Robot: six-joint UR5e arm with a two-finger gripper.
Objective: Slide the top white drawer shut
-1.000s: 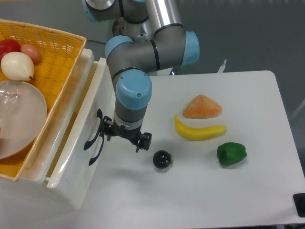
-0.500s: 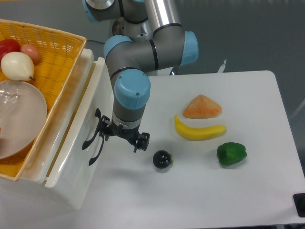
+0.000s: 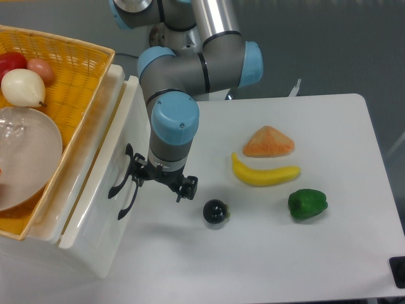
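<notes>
The top white drawer [image 3: 104,215] stands slightly pulled out at the left, its glossy front panel facing right with a black curved handle [image 3: 121,190]. A narrow gap shows between the panel and the cabinet edge behind it. My gripper [image 3: 160,180] points down right beside the panel, open, with nothing between its fingers. Its left finger [image 3: 135,171] is against the drawer front next to the handle, and the other finger [image 3: 187,186] hangs over the table.
A yellow wicker basket [image 3: 76,69] on the cabinet holds a glass bowl [image 3: 25,152] and fruit. On the white table [image 3: 272,266] lie a dark round fruit [image 3: 216,211], a banana [image 3: 266,174], an orange wedge [image 3: 269,142] and a green pepper [image 3: 307,204].
My gripper has shifted a little to the left, and the drawer front and its handle have moved left with it, narrowing the gap.
</notes>
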